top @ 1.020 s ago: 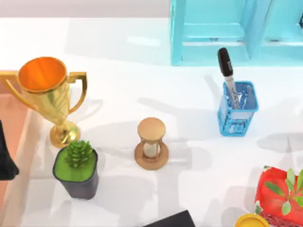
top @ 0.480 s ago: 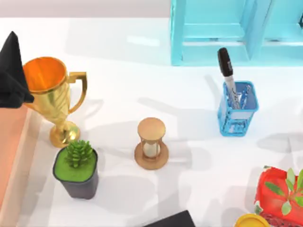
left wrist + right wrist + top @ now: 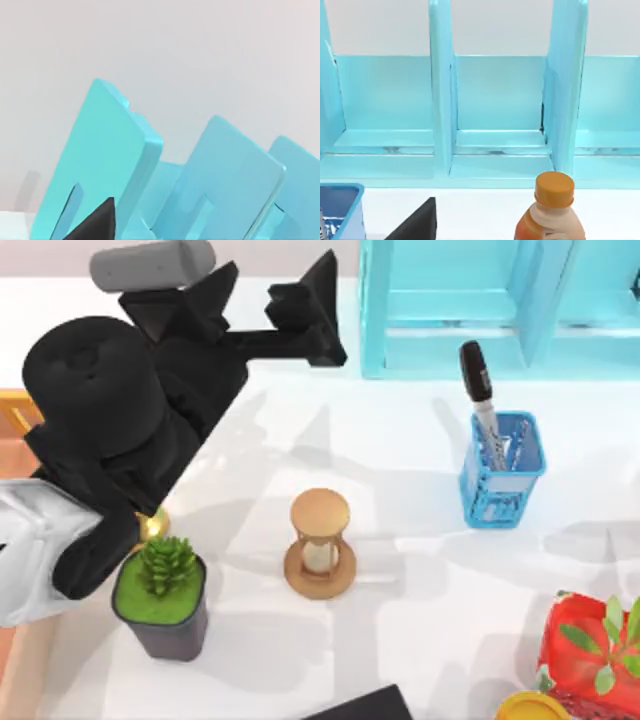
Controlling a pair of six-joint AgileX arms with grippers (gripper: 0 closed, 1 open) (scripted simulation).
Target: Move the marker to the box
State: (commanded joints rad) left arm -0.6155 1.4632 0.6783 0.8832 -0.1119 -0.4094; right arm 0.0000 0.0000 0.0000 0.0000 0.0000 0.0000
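Note:
The marker stands upright in the blue mesh pen cup at the right, its black cap sticking out above the rim. A strip of the salmon-pink box shows at the table's left edge. My left gripper is open and holds nothing. It hangs high at the back, just left of the turquoise shelf and well left of the marker. The left arm covers most of the gold trophy. My right gripper is parked facing the shelf.
An hourglass stands mid-table. A succulent in a dark pot sits at the front left. A red container with green leaves is at the front right. An orange-capped bottle stands before the shelf. A black shape lies at the front edge.
My left arm has swung from the table's left edge up and to the right, now over the trophy with its gripper near the shelf. The marker has not moved.

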